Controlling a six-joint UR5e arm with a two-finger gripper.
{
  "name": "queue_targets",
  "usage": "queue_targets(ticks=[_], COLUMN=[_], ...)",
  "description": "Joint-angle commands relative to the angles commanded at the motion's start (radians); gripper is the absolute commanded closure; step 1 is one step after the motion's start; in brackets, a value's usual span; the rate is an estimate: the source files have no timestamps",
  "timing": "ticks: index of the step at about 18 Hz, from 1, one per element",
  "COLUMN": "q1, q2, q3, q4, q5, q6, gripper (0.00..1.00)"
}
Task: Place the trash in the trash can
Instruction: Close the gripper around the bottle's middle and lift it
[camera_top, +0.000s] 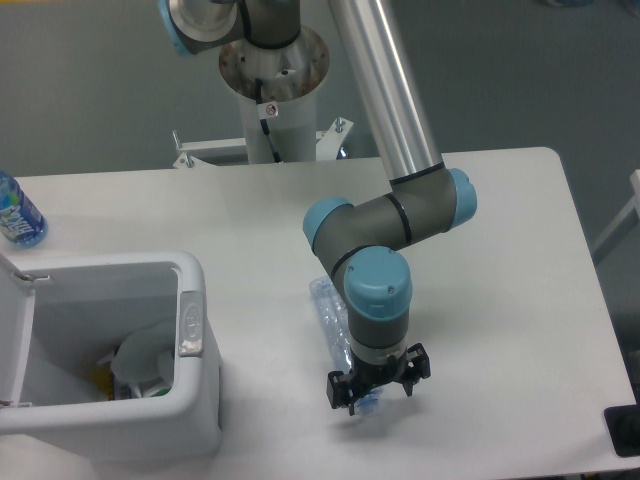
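Note:
A crushed clear plastic bottle lies on the white table right of the trash can, its capped end pointing toward the front edge. My gripper is low over that capped end. It is open, with one dark finger on each side of the bottle. The wrist hides the bottle's middle. The white trash can stands open at the front left, its lid swung out to the left. A crumpled white tissue lies inside it.
An upright water bottle with a blue label stands at the table's left edge. The arm's base column rises behind the table. A small black object sits at the front right corner.

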Motion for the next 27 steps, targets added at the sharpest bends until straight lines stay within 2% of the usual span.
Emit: queue_targets(ticks=[11, 13, 16, 27], q1=[-0.005, -0.005, -0.005, -0.005], q2=[-0.001, 0.0, 0.0, 0.012], q3=[-0.037, -0.044, -0.045, -0.044], q4=[0.003, 0.003, 0.003, 0.005], q5=[0.006, 0.006, 0.006, 0.026], q6=[0.018, 0.028, 0.032, 0.061], gripper=[0.0, 0.09, 0.29, 0.3])
